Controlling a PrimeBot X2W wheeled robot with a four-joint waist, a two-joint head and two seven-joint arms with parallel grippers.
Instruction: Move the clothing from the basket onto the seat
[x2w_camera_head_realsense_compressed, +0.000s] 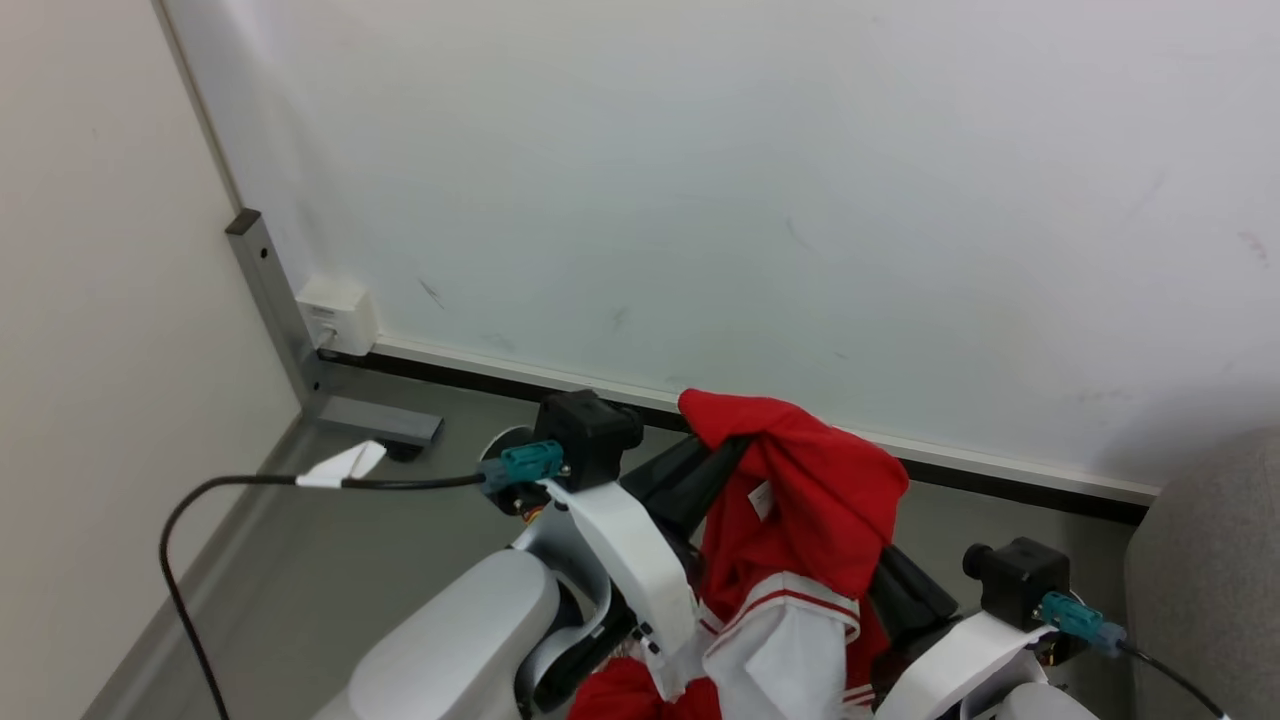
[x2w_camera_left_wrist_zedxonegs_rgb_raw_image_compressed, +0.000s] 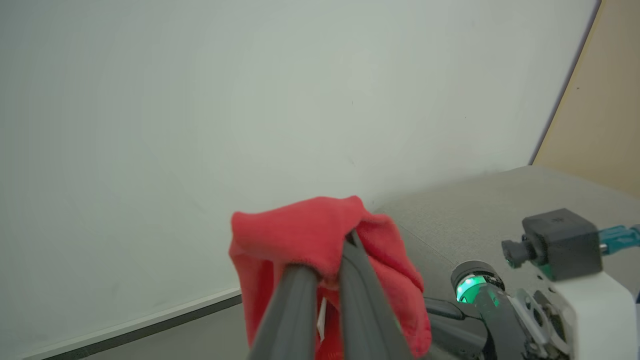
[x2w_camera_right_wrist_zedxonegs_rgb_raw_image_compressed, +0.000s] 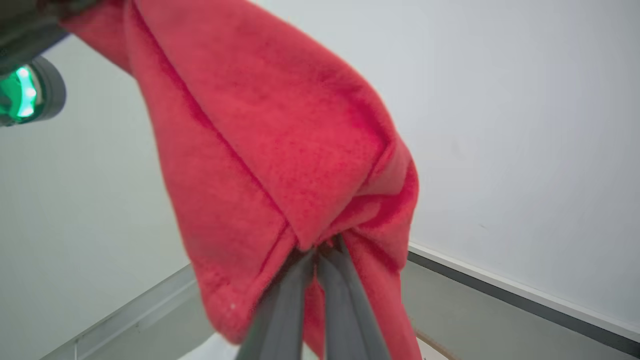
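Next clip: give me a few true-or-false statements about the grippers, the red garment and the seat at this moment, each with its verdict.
1. The left gripper is shut on the red garment. True.
2. The right gripper is open and empty. False: it is shut on the same garment.
3. The garment lies flat on the seat. False: it hangs from the two grippers, raised in front of the wall, left of the seat.
4. The seat is at the right edge of the head view. True.
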